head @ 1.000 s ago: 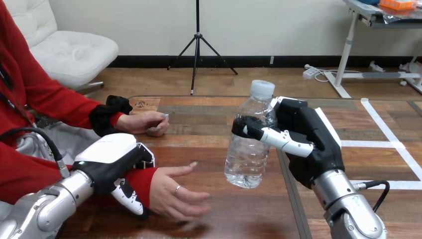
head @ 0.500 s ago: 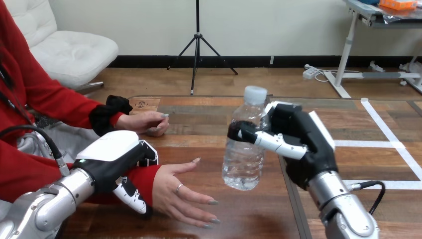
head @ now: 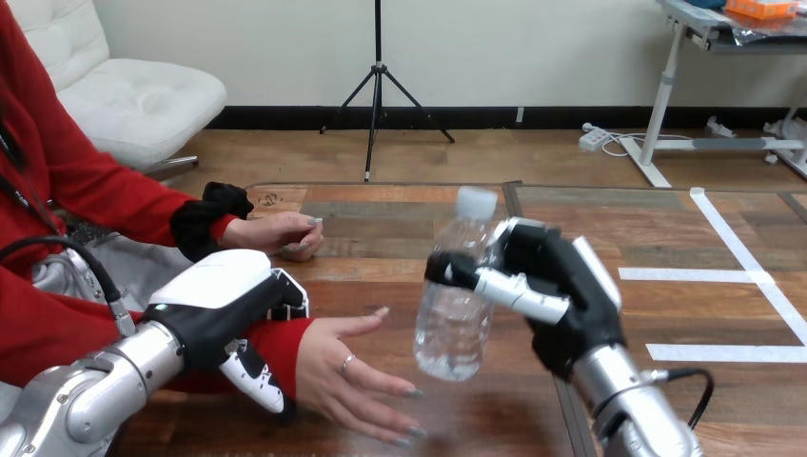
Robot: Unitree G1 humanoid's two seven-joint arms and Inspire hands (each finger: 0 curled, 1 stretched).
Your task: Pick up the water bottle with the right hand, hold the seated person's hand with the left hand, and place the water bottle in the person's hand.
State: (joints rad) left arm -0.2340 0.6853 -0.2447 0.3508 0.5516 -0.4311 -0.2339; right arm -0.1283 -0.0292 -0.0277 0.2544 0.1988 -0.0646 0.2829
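Right hand (head: 561,290) has its fingers and thumb curled round the water bottle (head: 455,309), which hangs slightly tilted above the table (head: 400,238). Compared with a second ago, the bottle has come leftward and is now just beside the person's hand (head: 347,376), open with the thumb uppermost. Left hand (head: 224,314) is closed round the person's wrist. I judge that only the placing remains.

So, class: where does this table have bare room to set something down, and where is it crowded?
Free: the far strip of the table between the person's upper hand and the white tape; also the right side beyond the right hand. Crowded: near left, where the left hand grips the person's wrist and the water bottle hangs beside their open hand.
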